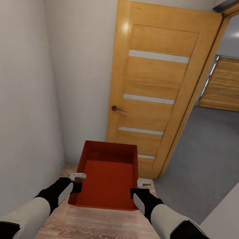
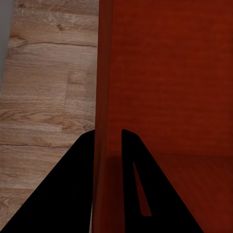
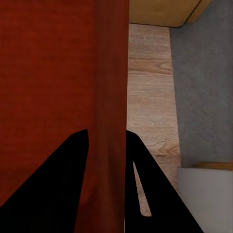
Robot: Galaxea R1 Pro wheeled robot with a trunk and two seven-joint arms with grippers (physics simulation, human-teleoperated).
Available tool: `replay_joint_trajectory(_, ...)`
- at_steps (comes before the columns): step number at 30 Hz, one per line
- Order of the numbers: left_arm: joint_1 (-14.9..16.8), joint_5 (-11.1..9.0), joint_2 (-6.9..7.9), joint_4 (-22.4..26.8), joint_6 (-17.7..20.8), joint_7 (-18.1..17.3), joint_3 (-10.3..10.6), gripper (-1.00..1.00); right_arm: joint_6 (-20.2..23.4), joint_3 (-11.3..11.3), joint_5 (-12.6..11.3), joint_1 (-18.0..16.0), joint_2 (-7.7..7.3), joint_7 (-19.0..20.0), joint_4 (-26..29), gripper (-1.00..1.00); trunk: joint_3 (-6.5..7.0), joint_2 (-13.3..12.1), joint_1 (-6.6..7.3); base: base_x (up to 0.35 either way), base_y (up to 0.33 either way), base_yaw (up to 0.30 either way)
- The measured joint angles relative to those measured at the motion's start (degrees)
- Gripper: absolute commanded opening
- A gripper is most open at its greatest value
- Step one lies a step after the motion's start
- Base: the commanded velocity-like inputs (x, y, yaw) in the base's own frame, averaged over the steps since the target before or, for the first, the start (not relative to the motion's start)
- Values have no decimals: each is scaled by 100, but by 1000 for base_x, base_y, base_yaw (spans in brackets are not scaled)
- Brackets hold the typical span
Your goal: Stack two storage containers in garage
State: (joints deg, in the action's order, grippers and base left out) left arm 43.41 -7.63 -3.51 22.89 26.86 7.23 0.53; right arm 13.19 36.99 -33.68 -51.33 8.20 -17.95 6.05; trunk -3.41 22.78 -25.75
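Holding one orange-red storage container (image 1: 106, 178) between them, the left hand (image 1: 76, 181) and right hand (image 1: 140, 189) each pinch a long side wall, one finger inside and one outside. The container is carried level and open side up, with its long axis pointing straight ahead toward the wooden door (image 1: 154, 86). It hangs above the light wood-plank floor (image 1: 101, 230), close in front of that door.

One container is in view, one door swung open, and two arms. The head view alone shows the doorway on the right, with dark grey concrete floor (image 1: 209, 154) beyond it and a wooden panel door (image 1: 233, 85) at the far end. The left wrist view shows the wall (image 2: 102, 97) gripped edge-on over planks; the right wrist view shows the plank edge meeting concrete (image 3: 204, 87).
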Motion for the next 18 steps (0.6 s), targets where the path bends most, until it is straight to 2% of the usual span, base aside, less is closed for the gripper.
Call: replay_joint_trajectory(18, 0, 2, -2, 7, 0, 3, -1, -100, 0, 0, 2, 0, -5, 2, 9, -100, 0, 0, 0, 0, 0, 0)
